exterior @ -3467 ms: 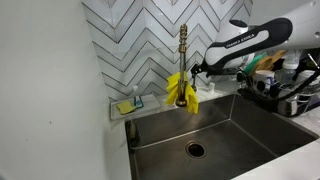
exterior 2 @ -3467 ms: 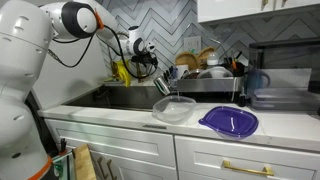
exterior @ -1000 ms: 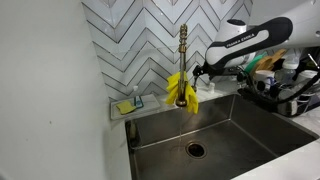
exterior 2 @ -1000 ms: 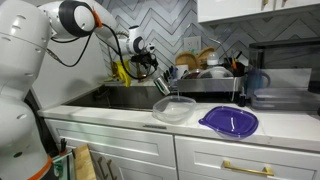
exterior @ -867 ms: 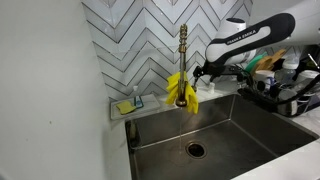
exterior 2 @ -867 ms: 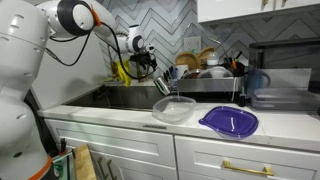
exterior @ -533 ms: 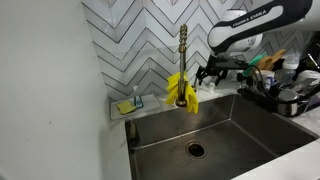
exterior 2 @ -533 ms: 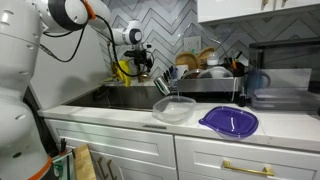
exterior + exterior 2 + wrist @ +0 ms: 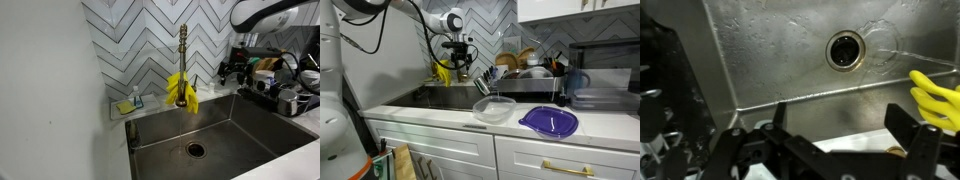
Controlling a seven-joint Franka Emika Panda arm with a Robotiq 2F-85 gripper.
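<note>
My gripper (image 9: 234,71) hangs open and empty over the right part of the steel sink (image 9: 205,125), close to the dish rack (image 9: 285,95). It also shows in an exterior view (image 9: 460,62) above the sink. In the wrist view the two dark fingers (image 9: 845,125) stand wide apart with nothing between them, above the sink floor and its drain (image 9: 845,49). A yellow rubber glove (image 9: 181,88) hangs over the brass faucet (image 9: 183,55); its fingers show at the wrist view's right edge (image 9: 938,97).
A soap tray with a yellow sponge (image 9: 128,103) sits at the sink's back left. The dish rack (image 9: 554,84) holds plates and pans. A clear bowl (image 9: 494,109) and a purple lid (image 9: 549,121) lie on the counter.
The arm has risen and swung away from the faucet and glove toward the dish rack side. The gripper is still open and empty.
</note>
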